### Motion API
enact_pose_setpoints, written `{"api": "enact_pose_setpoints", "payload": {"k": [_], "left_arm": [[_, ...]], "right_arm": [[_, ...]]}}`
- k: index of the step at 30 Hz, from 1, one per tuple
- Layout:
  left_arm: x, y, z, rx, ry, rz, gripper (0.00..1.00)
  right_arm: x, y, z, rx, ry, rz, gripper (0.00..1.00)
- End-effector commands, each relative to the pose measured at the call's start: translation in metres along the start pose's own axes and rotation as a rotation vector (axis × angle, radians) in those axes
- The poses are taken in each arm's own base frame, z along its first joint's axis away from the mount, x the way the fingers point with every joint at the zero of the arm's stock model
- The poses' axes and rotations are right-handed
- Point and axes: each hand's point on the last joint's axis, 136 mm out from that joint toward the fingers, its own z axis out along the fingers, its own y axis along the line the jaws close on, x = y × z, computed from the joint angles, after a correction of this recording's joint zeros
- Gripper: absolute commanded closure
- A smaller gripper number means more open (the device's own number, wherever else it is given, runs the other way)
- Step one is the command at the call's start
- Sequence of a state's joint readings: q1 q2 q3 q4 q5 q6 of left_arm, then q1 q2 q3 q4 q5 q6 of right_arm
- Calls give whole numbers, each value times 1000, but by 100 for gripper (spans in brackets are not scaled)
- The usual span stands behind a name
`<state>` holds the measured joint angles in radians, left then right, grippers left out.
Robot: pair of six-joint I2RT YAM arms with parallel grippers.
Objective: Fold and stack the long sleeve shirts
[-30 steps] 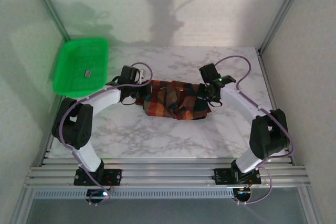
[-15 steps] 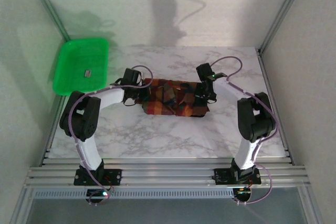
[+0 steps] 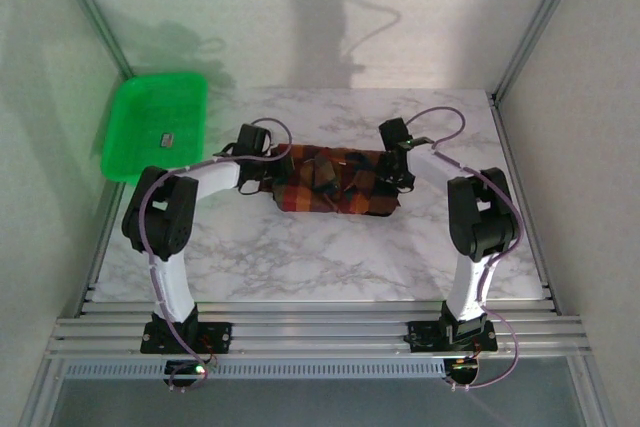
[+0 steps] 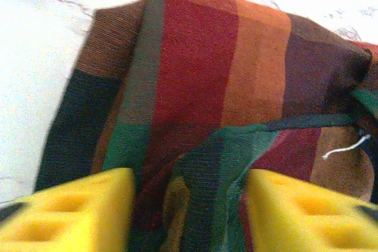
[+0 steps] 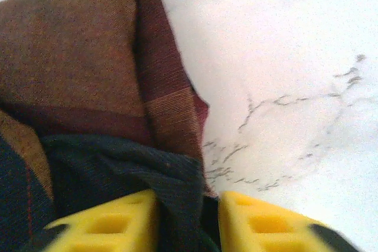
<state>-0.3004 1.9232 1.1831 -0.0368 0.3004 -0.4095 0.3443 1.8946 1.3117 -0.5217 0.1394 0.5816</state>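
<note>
plaid long sleeve shirt (image 3: 335,185) lies as a folded band at the middle of the table (image 3: 300,257), between the left gripper (image 4: 189,205), its jaws well apart over loose cloth and pinching nothing, and the right gripper (image 5: 188,219), its jaws narrowly parted about a dark fold, grip not discernible. the step appears to be releasing a fold, best done by opening both jaws fully and lifting straight up so no cloth drags. count: one shirt, one green tray (image 3: 155,127), two grippers.
</note>
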Motion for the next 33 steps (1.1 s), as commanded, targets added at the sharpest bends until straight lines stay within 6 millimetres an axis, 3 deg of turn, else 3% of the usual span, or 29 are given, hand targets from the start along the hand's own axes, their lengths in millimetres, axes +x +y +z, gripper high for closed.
{"api": "enact_pose_setpoints", "payload": {"k": [1,6,8,11,15,17,20,23,25,28,33], "left_arm": [[-41,-14,-41,5,-128,-30,30],[-76,-28,-107,7,-250,-62,14],[-79,-43,-131,82,-274,-63,3],[-58,-61,-138,199,-182,-86,1],[-30,-58,-145,260,-137,-105,0],[-23,-36,-149,221,-172,-128,0],[-28,14,-162,121,-303,-199,0],[-39,64,-184,-12,-493,-232,0],[-41,86,-198,-68,-605,-234,0],[-38,107,-210,-158,-718,-178,0],[-26,123,-243,-272,-915,-40,0]], "right_arm": [[-27,-8,-43,7,-101,34,54],[-34,-21,-99,-15,-157,30,32],[-24,-6,-119,-129,-133,1,29],[4,9,-129,-247,-44,14,29],[40,16,-134,-330,-18,19,25],[56,-7,-125,-251,-35,30,19],[65,-49,-113,-140,-117,59,13],[58,-89,-110,-65,-242,112,1],[49,-108,-109,-55,-305,155,1],[32,-125,-108,-4,-396,122,1],[4,-132,-117,39,-657,6,1]]}}
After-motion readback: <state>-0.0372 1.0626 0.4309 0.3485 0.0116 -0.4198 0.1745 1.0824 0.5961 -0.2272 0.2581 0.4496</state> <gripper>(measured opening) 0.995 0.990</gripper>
